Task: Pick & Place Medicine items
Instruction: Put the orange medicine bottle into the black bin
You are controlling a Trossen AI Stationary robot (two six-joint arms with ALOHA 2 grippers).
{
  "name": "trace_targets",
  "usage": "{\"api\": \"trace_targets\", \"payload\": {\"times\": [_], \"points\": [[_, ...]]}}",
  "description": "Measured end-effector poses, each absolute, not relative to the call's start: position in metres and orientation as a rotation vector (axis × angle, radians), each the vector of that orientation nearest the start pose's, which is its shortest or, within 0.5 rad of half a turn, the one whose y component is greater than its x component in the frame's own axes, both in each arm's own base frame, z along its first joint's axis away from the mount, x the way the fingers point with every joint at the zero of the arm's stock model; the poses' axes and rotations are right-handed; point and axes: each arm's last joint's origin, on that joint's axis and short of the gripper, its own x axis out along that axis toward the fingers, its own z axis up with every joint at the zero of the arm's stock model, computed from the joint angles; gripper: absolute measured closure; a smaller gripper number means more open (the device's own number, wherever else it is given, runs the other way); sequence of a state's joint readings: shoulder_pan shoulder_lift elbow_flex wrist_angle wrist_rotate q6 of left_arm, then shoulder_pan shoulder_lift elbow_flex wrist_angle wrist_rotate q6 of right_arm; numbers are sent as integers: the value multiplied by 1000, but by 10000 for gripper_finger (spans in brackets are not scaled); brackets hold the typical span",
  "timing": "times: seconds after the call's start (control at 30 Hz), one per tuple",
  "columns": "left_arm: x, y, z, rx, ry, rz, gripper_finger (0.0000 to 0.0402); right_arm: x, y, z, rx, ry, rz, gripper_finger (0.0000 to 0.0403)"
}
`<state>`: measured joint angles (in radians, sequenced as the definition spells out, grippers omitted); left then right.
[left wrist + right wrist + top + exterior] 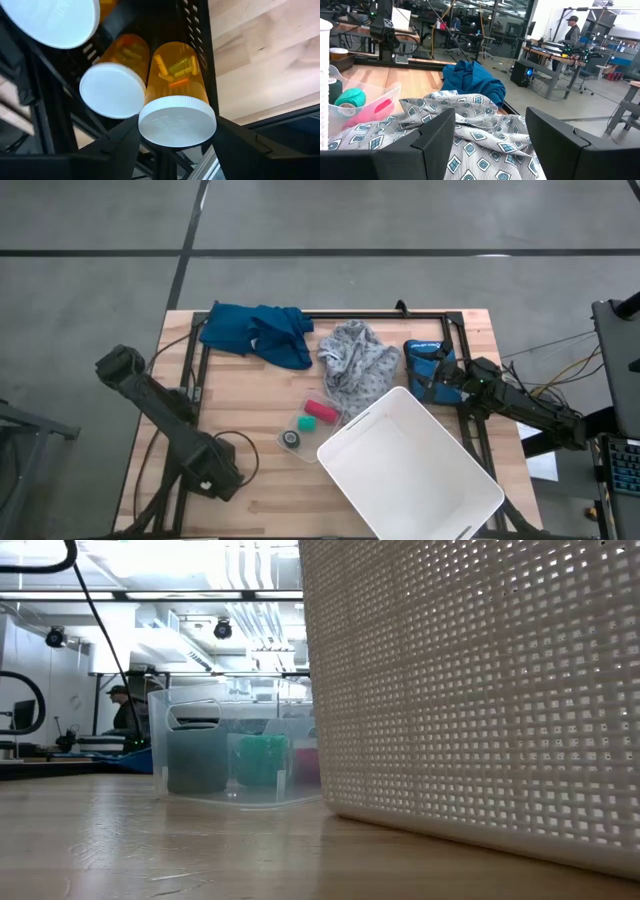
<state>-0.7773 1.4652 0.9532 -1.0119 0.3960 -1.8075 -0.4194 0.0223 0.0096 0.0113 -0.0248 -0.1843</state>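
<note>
1. Closest to the left wrist camera, a pill bottle (177, 100) sits between the left gripper's (177, 145) two dark fingers (117, 150). Its white cap faces the lens and the fingers flank that cap; whether they actually press on it cannot be told.
2. A second pill bottle (117, 75) lies touching the first, its cap also toward the lens. The white cap of a third bottle (55, 17) shows at the frame's corner. All three rest in a black perforated basket (192, 20) beside bare wooden table (260, 55).
3. In the high view the left gripper (115, 365) is at the table's left edge, by the black frame; the bottles themselves are too small to make out there.
4. The right gripper (490, 145) hovers with its fingers set partly apart, nothing between them, facing the grey patterned cloth (480, 145).
5. From above, the right gripper (440, 375) sits at the table's right side, near a blue object (425, 365), just beside the patterned cloth (355, 365).
6. A blue cloth (255, 332) lies at the far left of the table.
7. A white perforated basket (410, 470) stands at the near right, tilted diagonally.
8. A clear plastic tray (310, 425) touching the basket's corner holds pink, green and dark round items.
9. A person (571, 32) in a cap stands in the room behind.
</note>
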Motion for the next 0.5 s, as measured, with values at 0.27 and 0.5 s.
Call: {"api": "trace_targets", "payload": {"times": [0.27,0.5], "points": [[149,-163,191,-1072,1769,687,172,90,-39,166,-181,38,-393,163],[147,-161,188,-1088,1784,702,167,90,-40,166,-183,38,-394,163]]}}
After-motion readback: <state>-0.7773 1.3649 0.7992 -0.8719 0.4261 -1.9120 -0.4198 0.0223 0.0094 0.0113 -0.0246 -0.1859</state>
